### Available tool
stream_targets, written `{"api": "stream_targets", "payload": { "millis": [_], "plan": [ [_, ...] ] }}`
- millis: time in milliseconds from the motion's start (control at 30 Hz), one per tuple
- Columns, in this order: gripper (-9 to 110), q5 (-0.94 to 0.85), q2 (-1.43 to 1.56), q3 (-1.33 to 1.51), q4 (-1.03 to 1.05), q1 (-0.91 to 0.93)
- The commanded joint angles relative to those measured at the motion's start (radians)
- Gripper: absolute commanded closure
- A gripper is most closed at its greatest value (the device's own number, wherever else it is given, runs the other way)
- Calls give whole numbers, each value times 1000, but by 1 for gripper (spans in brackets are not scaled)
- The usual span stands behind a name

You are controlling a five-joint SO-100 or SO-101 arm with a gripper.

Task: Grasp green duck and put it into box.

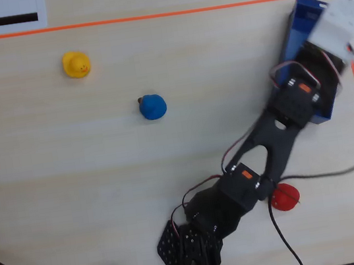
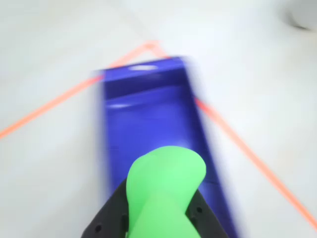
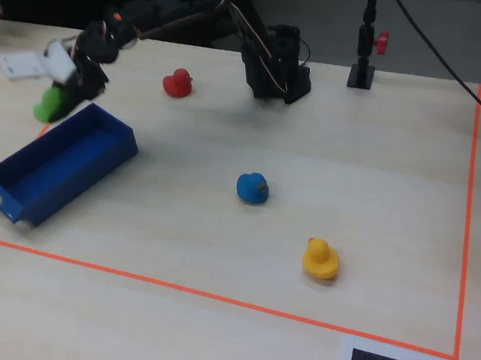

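Observation:
My gripper (image 3: 58,98) is shut on the green duck (image 3: 47,105) and holds it in the air above the far end of the blue box (image 3: 19,201). In the wrist view the green duck (image 2: 166,191) fills the lower middle between the black fingers (image 2: 109,218), with the blue box (image 2: 153,119) straight below and beyond it; the picture is blurred. In the overhead view the arm and a white tag cover the duck, and only part of the box (image 1: 300,21) shows at the upper right.
A red duck (image 3: 178,82) sits near the arm's base (image 3: 276,64). A blue duck (image 3: 252,187) and a yellow duck (image 3: 320,258) sit in the open middle. Orange tape (image 3: 192,292) marks the work area. A black stand (image 3: 365,68) is at the back.

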Motion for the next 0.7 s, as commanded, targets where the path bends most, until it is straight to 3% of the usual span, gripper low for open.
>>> {"api": "stream_targets", "payload": {
  "millis": [0,200,667],
  "plan": [
    [101,-21,25,35,-48,69],
    [101,-3,-15,104,-94,31],
    [99,-54,-304,-44,-255,-8]
  ]
}}
